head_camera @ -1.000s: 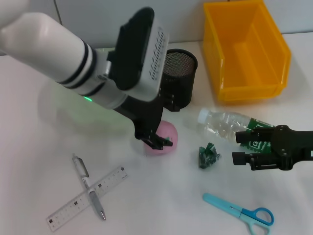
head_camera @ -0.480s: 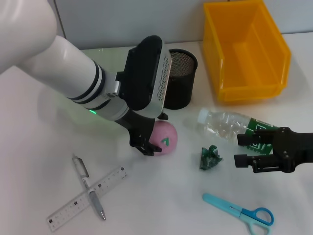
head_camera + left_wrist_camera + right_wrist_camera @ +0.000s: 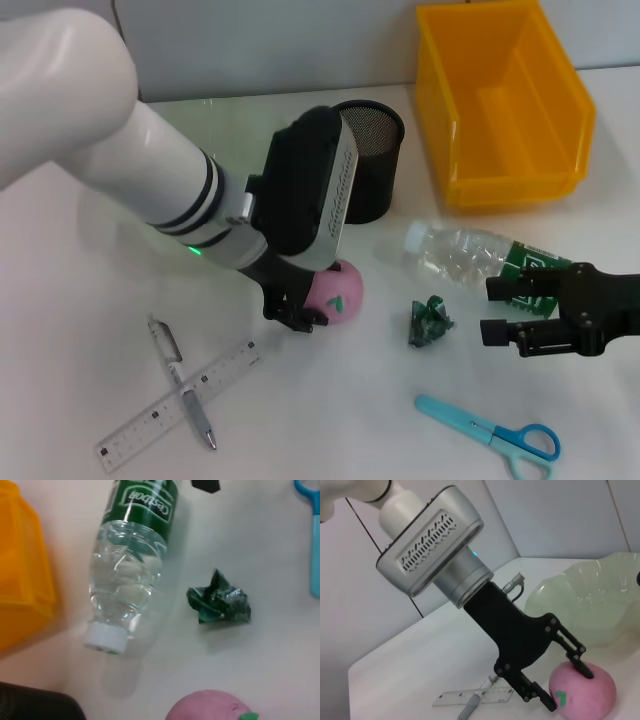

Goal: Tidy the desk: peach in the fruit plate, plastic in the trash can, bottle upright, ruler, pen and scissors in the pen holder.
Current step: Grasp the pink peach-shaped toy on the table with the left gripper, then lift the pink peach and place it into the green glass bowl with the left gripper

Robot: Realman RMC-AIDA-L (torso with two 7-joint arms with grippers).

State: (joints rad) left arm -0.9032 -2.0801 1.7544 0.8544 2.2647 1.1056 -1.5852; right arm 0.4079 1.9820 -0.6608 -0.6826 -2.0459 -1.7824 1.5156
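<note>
The left gripper is lowered over the pink peach at the middle of the white desk, its black fingers spread to either side of the fruit, one fingertip touching its top and the other low beside it. The pale green fruit plate stands behind the arm, near the black mesh pen holder. The right gripper hovers with its fingers parted beside the green-labelled water bottle, which lies on its side in front of the orange trash bin. A crumpled green plastic wrapper sits between peach and bottle. Blue scissors lie near the front edge, and a pen rests crossed over a clear ruler.
</note>
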